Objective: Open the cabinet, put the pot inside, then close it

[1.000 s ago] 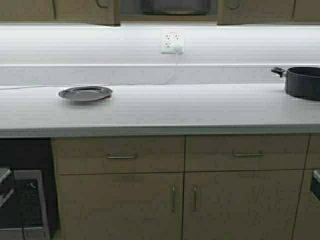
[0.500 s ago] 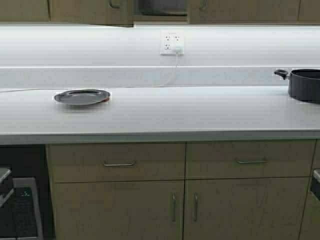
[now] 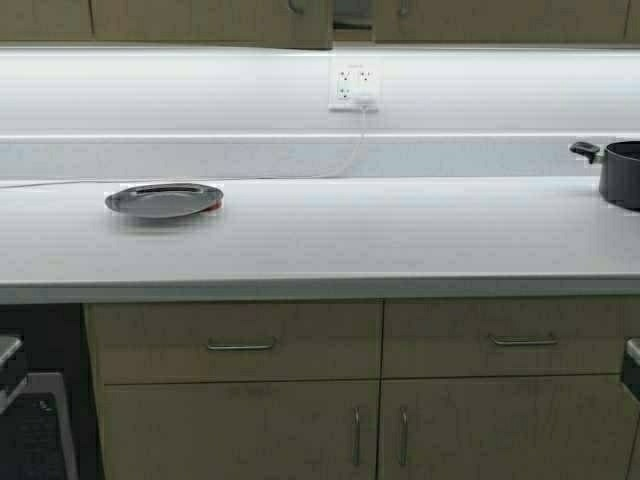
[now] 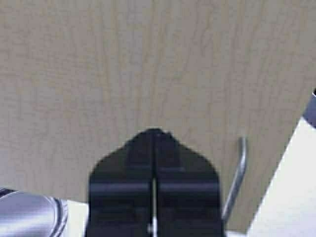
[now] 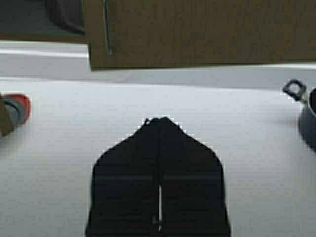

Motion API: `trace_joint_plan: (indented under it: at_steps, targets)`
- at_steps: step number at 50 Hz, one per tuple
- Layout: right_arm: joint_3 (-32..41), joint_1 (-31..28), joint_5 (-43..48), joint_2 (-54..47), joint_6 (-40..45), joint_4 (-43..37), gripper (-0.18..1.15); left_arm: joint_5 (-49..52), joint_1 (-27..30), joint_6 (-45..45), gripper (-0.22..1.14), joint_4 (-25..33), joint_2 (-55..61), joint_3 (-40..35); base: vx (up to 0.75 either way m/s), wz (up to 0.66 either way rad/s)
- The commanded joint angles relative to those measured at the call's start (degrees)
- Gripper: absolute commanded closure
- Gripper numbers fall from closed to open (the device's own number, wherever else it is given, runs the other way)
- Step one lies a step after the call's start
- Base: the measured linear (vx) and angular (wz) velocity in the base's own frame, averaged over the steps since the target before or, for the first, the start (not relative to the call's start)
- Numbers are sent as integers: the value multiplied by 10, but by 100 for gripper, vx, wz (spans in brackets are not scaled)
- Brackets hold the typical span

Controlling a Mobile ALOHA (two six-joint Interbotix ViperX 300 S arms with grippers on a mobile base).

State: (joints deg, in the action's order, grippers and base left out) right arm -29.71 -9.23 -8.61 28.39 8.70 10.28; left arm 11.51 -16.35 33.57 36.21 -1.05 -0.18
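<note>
Drawers of tan wood with bar pulls [image 3: 240,345] sit nearest, under the pale grey desk [image 3: 330,240]. On it lie a round steel plate [image 3: 163,199] and, at the right edge, a dark pot with a black handle [image 3: 618,172]. Above hangs the tan wood-grain cabinet [image 3: 300,20], doors nearly together, a dark gap between. Left claw [image 4: 154,133] is pressed together, empty, tips close to a door. Right claw [image 5: 159,120] is likewise pressed together, empty, over the desk.

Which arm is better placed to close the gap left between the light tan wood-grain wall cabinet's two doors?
Probably the left. Its shut left gripper sits right up against a cabinet door, beside the curved metal handle. The right gripper, also shut, hangs farther back over the white countertop.
</note>
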Motion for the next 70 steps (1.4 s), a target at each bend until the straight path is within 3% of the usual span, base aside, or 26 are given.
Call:
trace_joint_plan:
  at_steps: [1, 10, 15, 18, 23, 29, 40, 53, 70]
  targets:
    - [75, -15, 8, -64, 0, -2, 90, -10, -15, 2, 88, 1, -36, 24, 8, -2]
    - [236, -25, -4, -195, -2, -2, 90, -28, -24, -4, 88, 1, -66, 65, 9, -7]
    - [331, -25, -55, -262, -3, -1, 90, -37, -27, -2, 88, 1, -89, 96, 12, -7]
    - [349, -30, -106, -267, -3, -2, 90, -46, -26, 0, 88, 1, -104, 116, 15, -4]
    - [312, -45, -133, -235, -5, 1, 90, -56, -31, -3, 88, 1, -120, 136, 17, -5]
    - [212, -68, -73, -166, 0, 1, 90, -60, -33, -2, 88, 1, -122, 139, 16, -6]
    - [66, -78, -18, -56, 13, -3, 90, -69, -34, -1, 88, 0, -76, 69, 12, -5]
    - [33, -81, -14, -16, 12, -3, 90, -35, -36, -9, 88, 1, 11, -48, 11, -1]
    - [25, -83, -14, -10, 12, -3, 90, -51, -36, -8, 88, 1, -106, 88, 7, 1]
